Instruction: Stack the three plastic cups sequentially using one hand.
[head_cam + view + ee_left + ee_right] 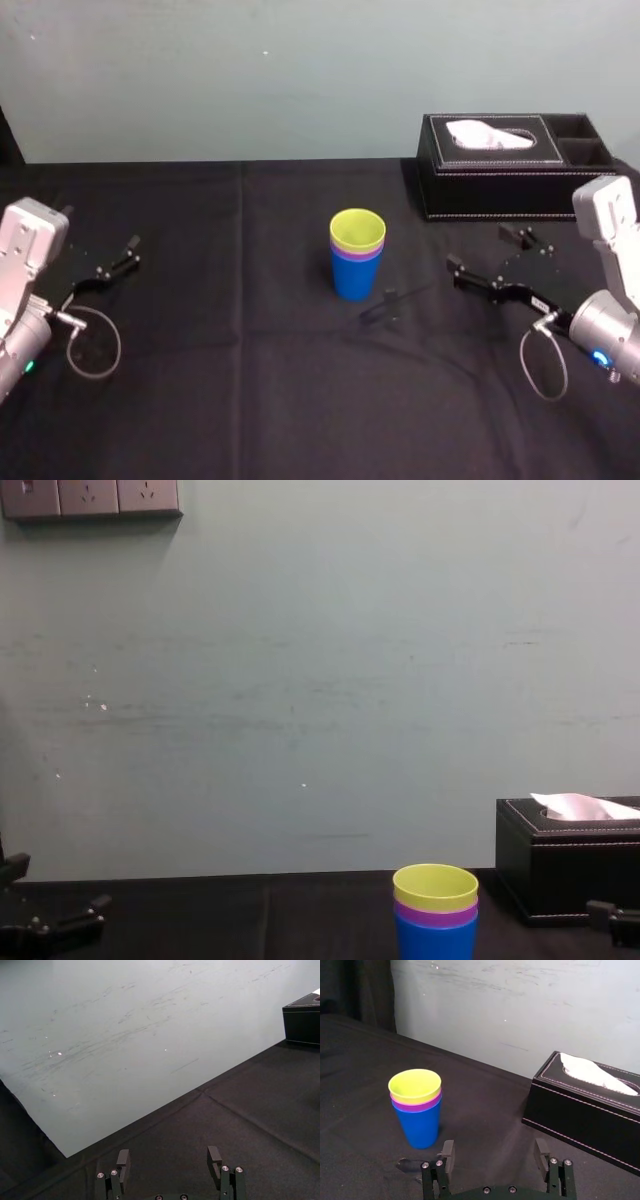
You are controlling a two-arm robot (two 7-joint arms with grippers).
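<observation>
As I see it from my console:
Left pincer (115,262): released, parked, holding nothing.
Cups (356,260): yellow-green in purple in blue, near the right pincer's left.
Right pincer (485,252): released, empty.
Progress: I judge stacking done; nothing left.
</observation>
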